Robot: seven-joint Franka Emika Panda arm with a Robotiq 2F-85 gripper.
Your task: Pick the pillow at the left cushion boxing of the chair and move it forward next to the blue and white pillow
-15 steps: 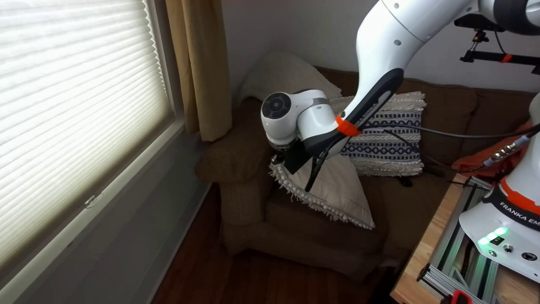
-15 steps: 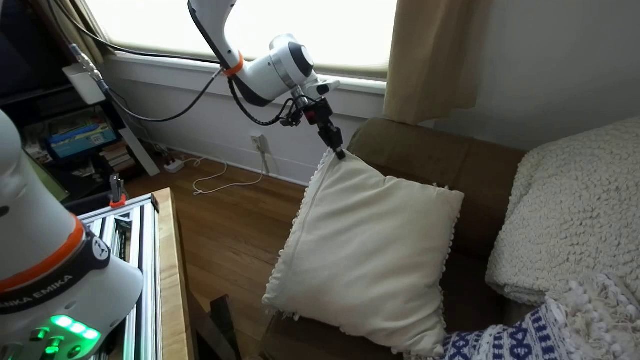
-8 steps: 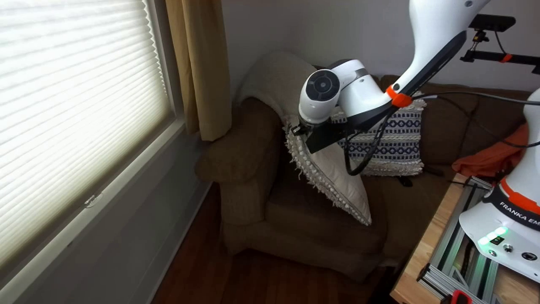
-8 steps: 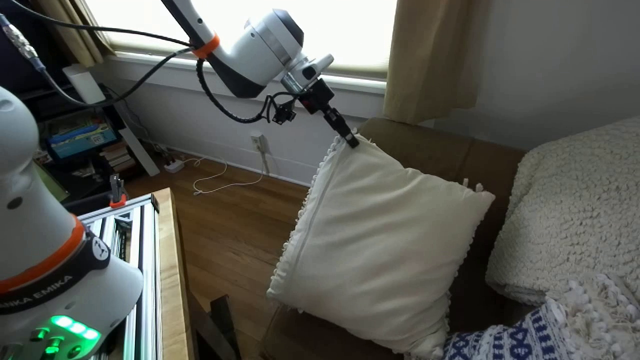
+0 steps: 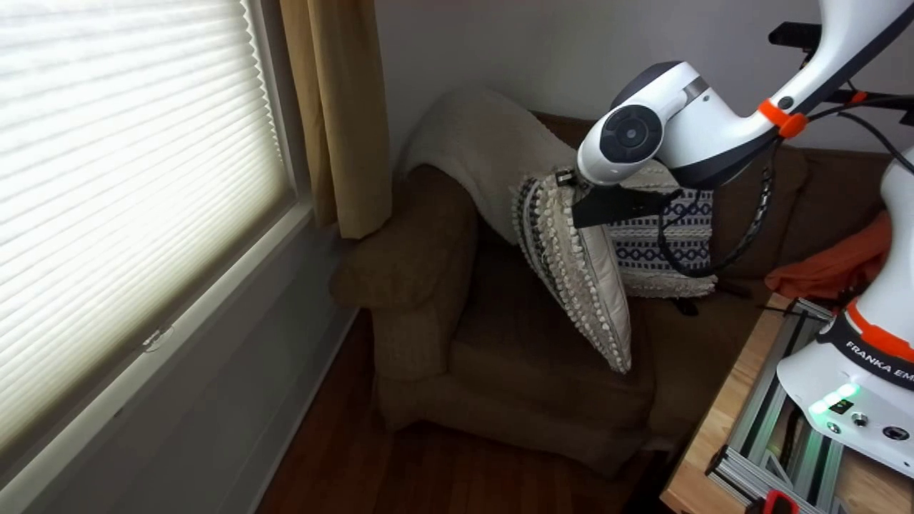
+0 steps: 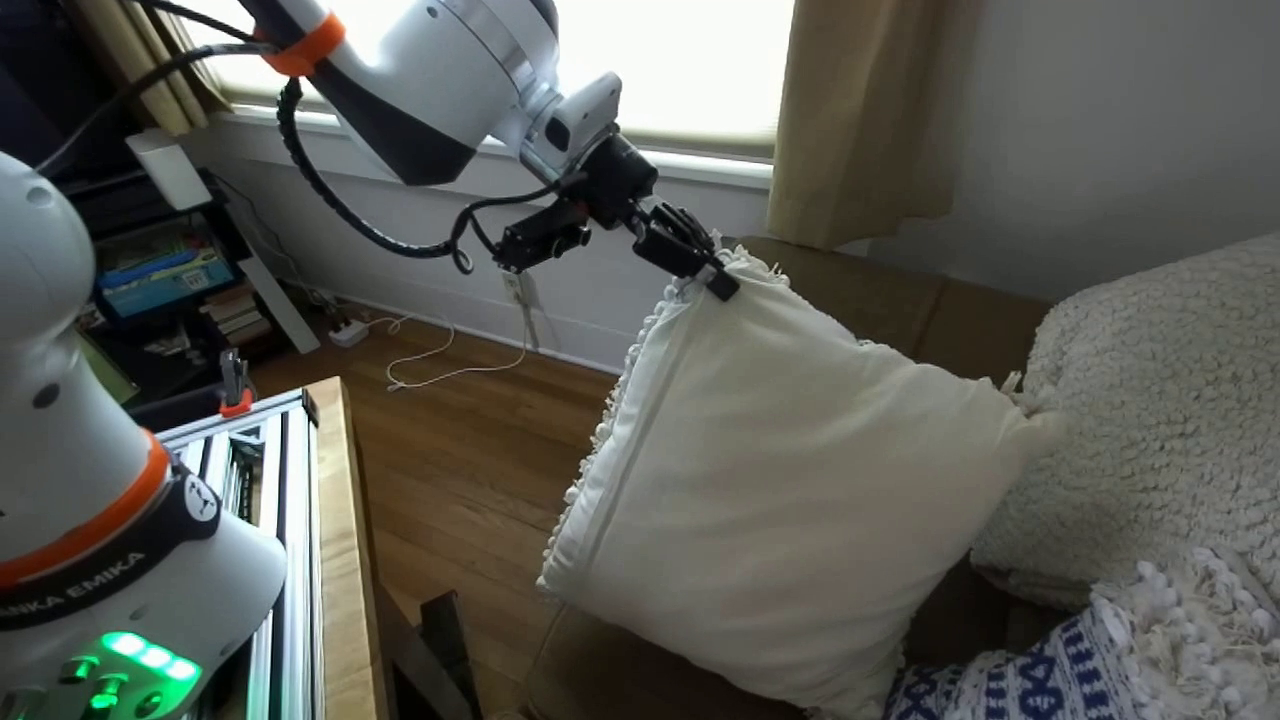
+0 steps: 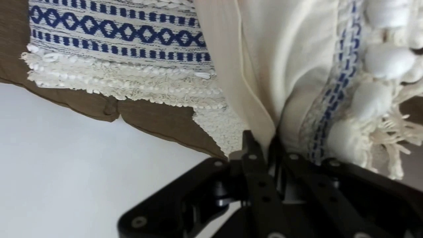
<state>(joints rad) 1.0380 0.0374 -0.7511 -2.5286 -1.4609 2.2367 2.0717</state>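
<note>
My gripper [image 6: 718,280] is shut on the top corner of the cream fringed pillow [image 6: 780,500]. The wrist view shows the fabric of the pillow [image 7: 304,43] bunched between the fingers [image 7: 267,142]. In an exterior view the pillow [image 5: 593,278] hangs tilted over the seat of the brown chair [image 5: 528,400], its banded, fringed face toward the chair's arm. I cannot tell whether its lower edge touches the seat. The blue and white pillow [image 5: 664,250] leans on the backrest behind it, partly hidden by the arm. It also shows in the wrist view [image 7: 115,36].
A nubby whitish pillow or throw [image 6: 1150,400] lies over the chair's back corner. The padded chair arm [image 5: 407,264] is beside the window wall and the tan curtain [image 5: 350,107]. The robot's wooden table [image 5: 700,442] stands in front. An orange cloth [image 5: 842,264] lies farther along the seat.
My gripper has risen and moved away from the chair's arm toward the blue and white pillow. The held pillow has come with it, lifting and turning more upright.
</note>
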